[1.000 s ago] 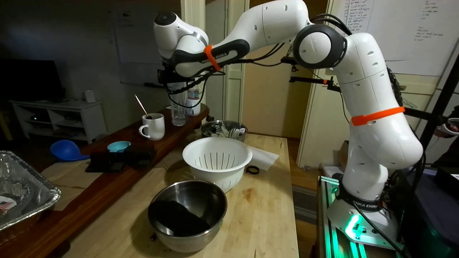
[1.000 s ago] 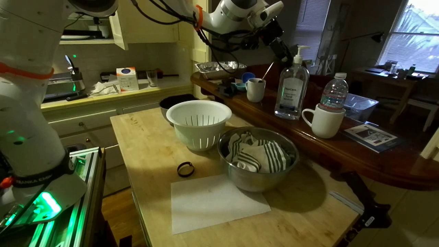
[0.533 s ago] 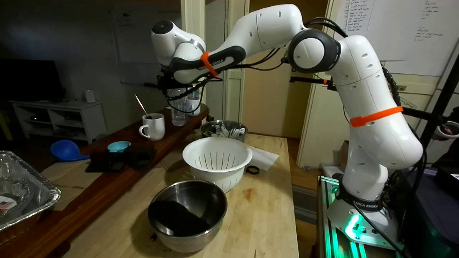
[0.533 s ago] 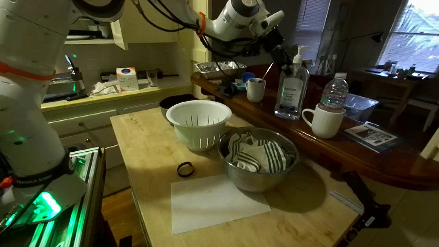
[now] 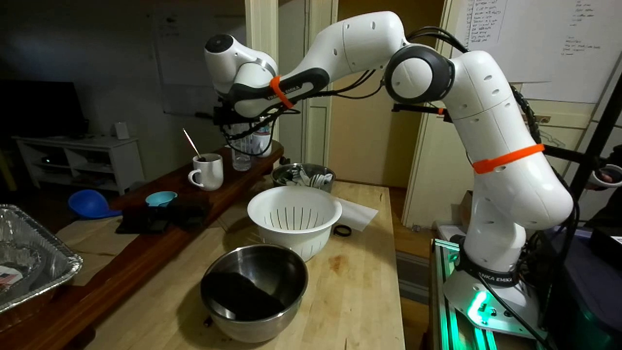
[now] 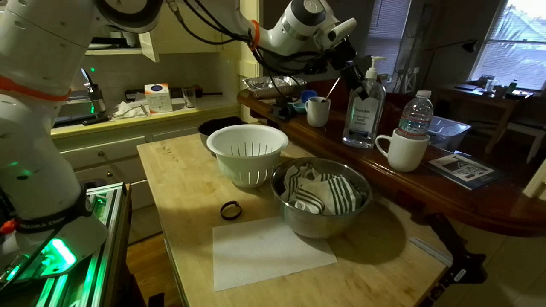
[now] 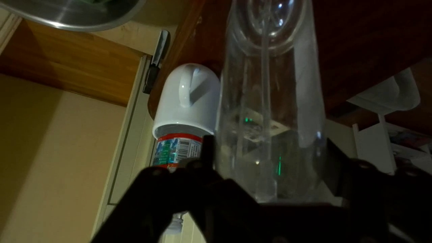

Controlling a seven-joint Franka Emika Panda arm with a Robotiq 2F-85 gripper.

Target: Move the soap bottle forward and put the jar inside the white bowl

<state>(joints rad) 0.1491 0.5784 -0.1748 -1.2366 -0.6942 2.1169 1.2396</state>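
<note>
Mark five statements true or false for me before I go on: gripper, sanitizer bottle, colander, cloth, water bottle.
1. The gripper has its fingers on either side of the hand sanitizer bottle. True; whether they hold it firmly, I can't tell.
2. The white colander stands between two steel bowls. True.
3. The hand sanitizer bottle stands inside the white colander. False: it stands on the dark wooden ledge.
4. A striped cloth lies in the white colander. False: the striped cloth is in a steel bowl.
5. A water bottle is set in a white mug. True.
</note>
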